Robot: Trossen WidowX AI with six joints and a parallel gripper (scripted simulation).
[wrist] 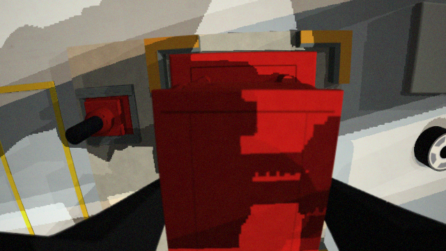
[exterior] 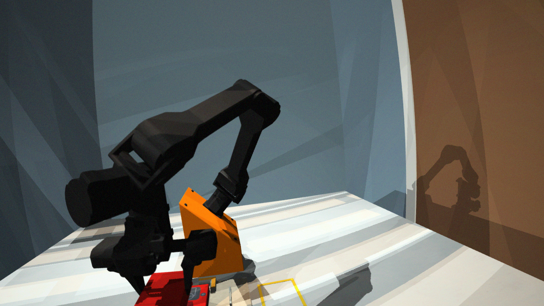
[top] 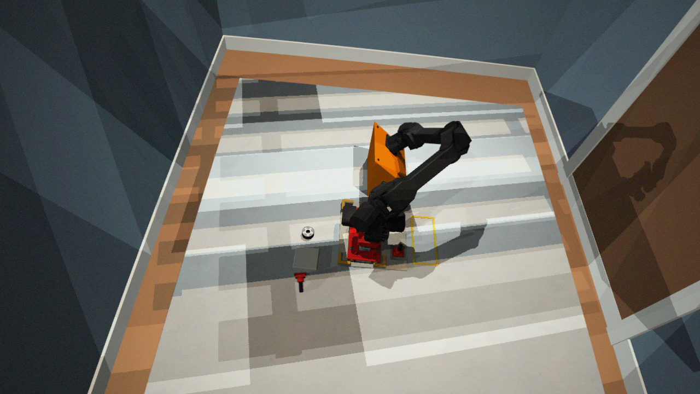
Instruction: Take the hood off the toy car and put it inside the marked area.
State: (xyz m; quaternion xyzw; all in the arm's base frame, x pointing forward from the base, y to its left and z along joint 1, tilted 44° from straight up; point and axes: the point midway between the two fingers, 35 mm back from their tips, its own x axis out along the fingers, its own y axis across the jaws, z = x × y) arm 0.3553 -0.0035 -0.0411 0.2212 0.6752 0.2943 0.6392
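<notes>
The red toy car (top: 372, 254) (wrist: 244, 64) sits in a fixture with orange corner brackets (wrist: 171, 43). My gripper (top: 364, 242) (exterior: 162, 283) (wrist: 243, 186) is right over it, shut on the red hood (exterior: 163, 291) (wrist: 247, 146) across its two long sides. The hood is raised a little off the car and fills the middle of the wrist view; the car's far end shows behind it. The marked area is a yellow outlined rectangle (top: 424, 216) (exterior: 275, 282) (wrist: 28, 88) on the table, just right of the fixture in the top view.
A red peg with a black handle (top: 398, 251) (wrist: 104, 116) stands in a socket between the car and the marked area. A loose wheel (top: 307, 231) (wrist: 433, 148), a grey plate (top: 306, 258) and a red-black bolt (top: 299, 280) lie left of the car. The arm's orange base block (top: 384, 156) (exterior: 213, 239) stands behind it.
</notes>
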